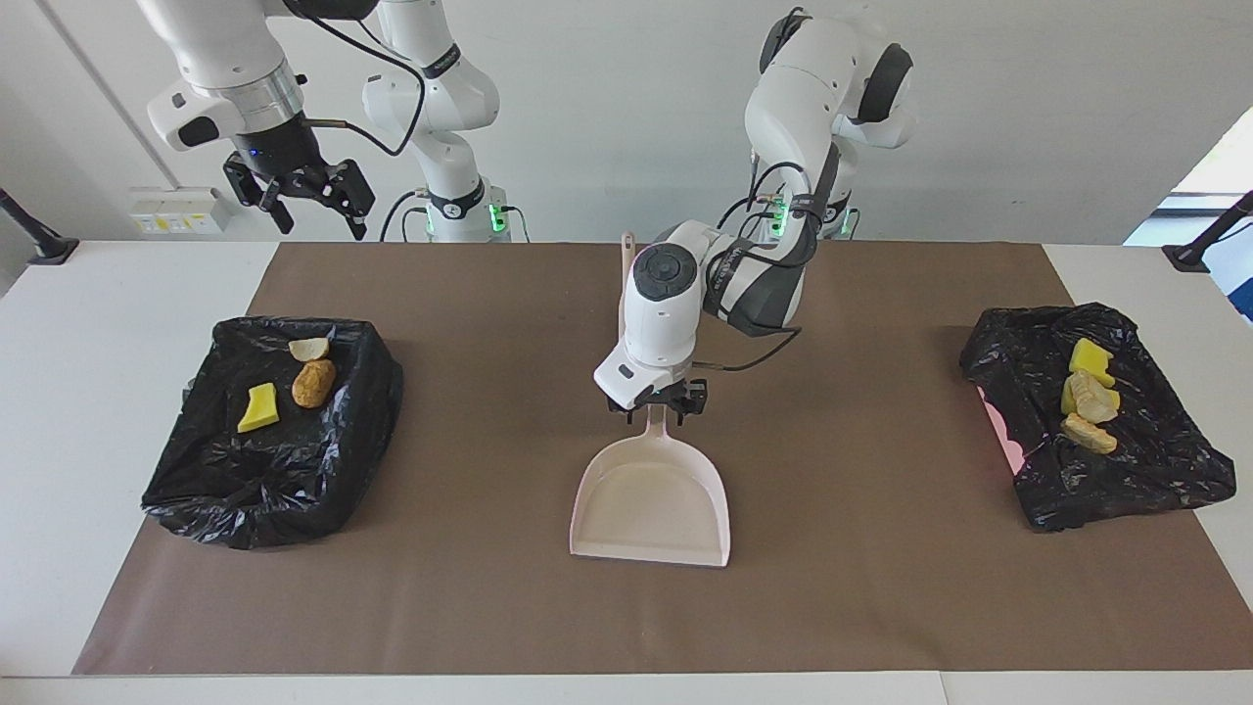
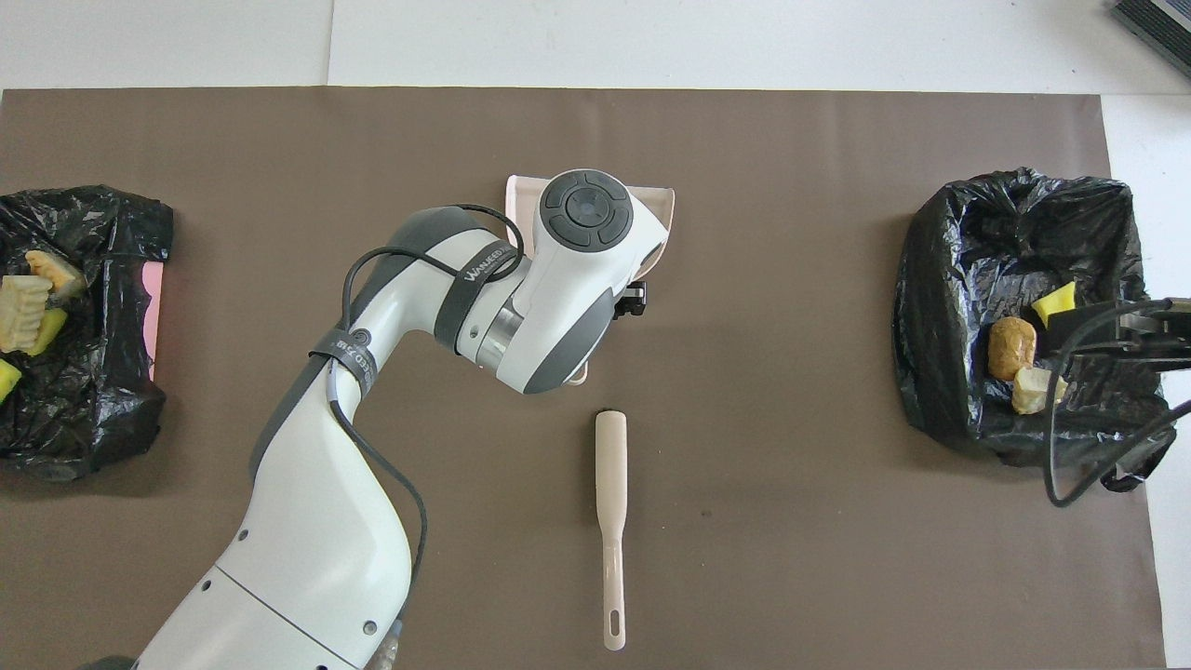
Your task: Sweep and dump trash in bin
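Note:
A pale pink dustpan lies flat and empty on the brown mat at the table's middle. My left gripper is low over its handle, fingers open on either side of it. In the overhead view my left wrist covers most of the dustpan. The trash lies in two black-bagged bins. A yellow wedge and a brown lump are in the bin at the right arm's end. Yellow and pale scraps are in the bin at the left arm's end. My right gripper hangs open and empty, high over the first bin.
A cream brush lies on the mat, nearer to the robots than the dustpan, handle toward the robots. A pink wall shows under the bag of the bin at the left arm's end. White table borders the mat.

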Available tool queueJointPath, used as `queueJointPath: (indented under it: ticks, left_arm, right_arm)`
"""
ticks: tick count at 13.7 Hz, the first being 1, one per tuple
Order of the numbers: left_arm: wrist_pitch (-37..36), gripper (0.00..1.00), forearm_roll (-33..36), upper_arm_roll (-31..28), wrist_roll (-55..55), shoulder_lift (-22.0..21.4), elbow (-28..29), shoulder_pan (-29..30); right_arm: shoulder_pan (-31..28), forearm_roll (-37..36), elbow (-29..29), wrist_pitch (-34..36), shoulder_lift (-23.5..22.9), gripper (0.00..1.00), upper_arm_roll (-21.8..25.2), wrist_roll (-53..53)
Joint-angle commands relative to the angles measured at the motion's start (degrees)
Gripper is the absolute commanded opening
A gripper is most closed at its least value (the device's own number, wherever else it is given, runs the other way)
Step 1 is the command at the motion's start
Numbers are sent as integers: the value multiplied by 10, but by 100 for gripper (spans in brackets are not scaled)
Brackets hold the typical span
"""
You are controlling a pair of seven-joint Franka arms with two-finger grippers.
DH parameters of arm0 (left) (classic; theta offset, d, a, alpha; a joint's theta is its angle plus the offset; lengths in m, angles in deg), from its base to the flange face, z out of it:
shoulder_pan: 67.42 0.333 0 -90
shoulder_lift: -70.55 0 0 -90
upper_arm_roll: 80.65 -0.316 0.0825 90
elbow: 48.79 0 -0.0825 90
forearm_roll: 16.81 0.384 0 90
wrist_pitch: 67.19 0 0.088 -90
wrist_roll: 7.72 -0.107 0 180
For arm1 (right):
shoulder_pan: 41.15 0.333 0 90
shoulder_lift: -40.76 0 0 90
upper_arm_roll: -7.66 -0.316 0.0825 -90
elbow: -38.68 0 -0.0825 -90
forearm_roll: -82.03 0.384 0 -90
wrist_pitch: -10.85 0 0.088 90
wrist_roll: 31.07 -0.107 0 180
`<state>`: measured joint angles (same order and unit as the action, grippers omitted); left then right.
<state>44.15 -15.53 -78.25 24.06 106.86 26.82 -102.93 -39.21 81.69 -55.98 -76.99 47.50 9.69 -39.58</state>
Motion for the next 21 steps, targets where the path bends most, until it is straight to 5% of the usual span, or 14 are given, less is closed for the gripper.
queueJointPath:
  ticks: [1,7,11,18,21]
  left_arm:
    - [0,100,7,-6,-13,-101,92,20]
    - [-50,100,7,-6,-224,-345,263,143]
    - [-102,100,6,-6,-338,-407,253,239]
    - [-287,100,-15,-10,-426,-390,90,315]
    - [-307,100,-20,-10,-421,-369,53,315]
  right_arm:
    - [-2,0,-5,-13,6,100,-11,-35]
    - [5,1,-10,-14,10,100,-19,-55]
    - [-6,-9,31,-6,-17,100,-14,-30]
    - [-5,1,23,-1,-11,100,-12,-26]
    - [-12,-1,20,-1,-9,100,-11,-7]
